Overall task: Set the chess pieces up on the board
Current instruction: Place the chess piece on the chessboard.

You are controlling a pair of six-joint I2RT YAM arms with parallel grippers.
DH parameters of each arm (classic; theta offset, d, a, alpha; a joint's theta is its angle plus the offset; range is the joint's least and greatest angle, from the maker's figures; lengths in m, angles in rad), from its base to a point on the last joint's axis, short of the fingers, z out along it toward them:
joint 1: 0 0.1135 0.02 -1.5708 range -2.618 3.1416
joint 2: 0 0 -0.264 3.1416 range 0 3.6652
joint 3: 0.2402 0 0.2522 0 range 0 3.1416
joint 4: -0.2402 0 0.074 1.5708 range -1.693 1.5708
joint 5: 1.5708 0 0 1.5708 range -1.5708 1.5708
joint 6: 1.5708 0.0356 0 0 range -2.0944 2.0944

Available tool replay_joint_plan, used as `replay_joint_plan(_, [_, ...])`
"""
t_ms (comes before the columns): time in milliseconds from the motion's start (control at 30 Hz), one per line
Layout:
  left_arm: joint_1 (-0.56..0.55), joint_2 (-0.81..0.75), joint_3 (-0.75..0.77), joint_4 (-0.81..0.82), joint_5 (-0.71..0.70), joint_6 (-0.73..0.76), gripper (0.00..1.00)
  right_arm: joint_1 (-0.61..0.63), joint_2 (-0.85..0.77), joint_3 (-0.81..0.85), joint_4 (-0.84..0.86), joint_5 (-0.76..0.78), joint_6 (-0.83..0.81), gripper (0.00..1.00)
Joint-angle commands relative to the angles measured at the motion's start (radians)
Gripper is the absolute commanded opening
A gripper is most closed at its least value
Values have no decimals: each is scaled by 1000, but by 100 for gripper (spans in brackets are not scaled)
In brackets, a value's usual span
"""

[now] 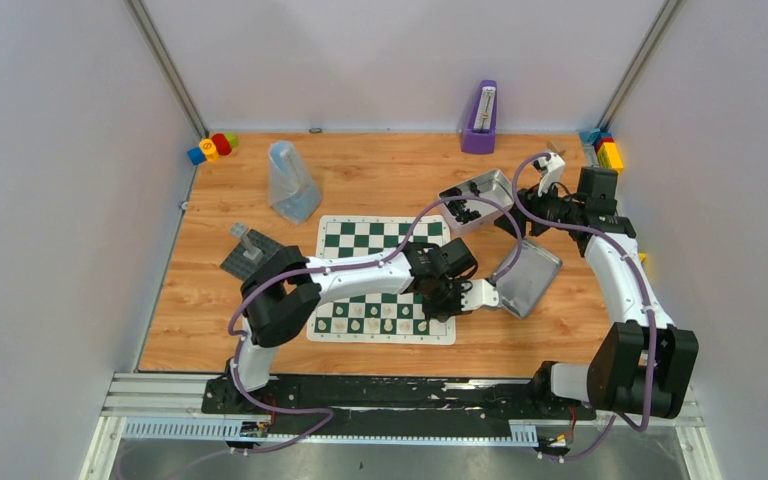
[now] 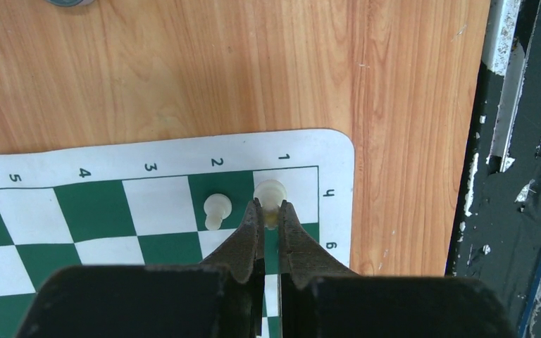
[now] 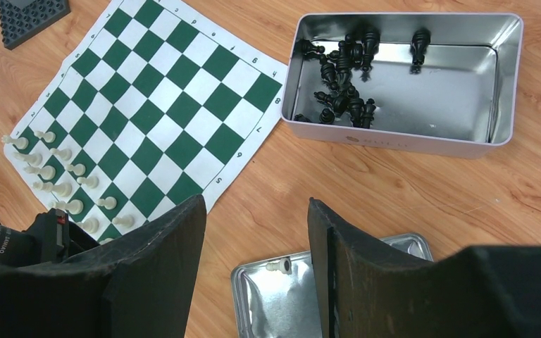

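Cream piece (image 2: 270,193) pinched between left fingers (image 2: 249,239), board (image 2: 98,204) corner square.

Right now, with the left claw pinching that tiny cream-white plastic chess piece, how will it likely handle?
Probably light: the tiny cream-white plastic chess piece fits inside one square of the green-and-white checked mat. Likely tippy: it looks taller than its base, so the left claw opening unevenly could knock it over.

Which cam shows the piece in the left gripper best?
Left wrist: the white piece shows close up, clamped in the left gripper on a corner square of the board. Top external: the arm hides it. Right wrist: cannot make it out.
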Motion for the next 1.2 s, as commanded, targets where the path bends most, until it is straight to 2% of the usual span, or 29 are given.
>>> replay_joint_plan(0, [-15, 9, -8, 23, -16, 24, 4, -5, -17, 3, 34, -22, -23, 56])
replay_joint_plan(967, [-33, -4, -31, 1, -2, 35, 9, -5, 4, 3, 23, -26, -33, 56])
replay_joint_plan(1167, [-35, -3, -36, -5, -2, 38, 12, -3, 8, 4, 23, -24, -35, 56])
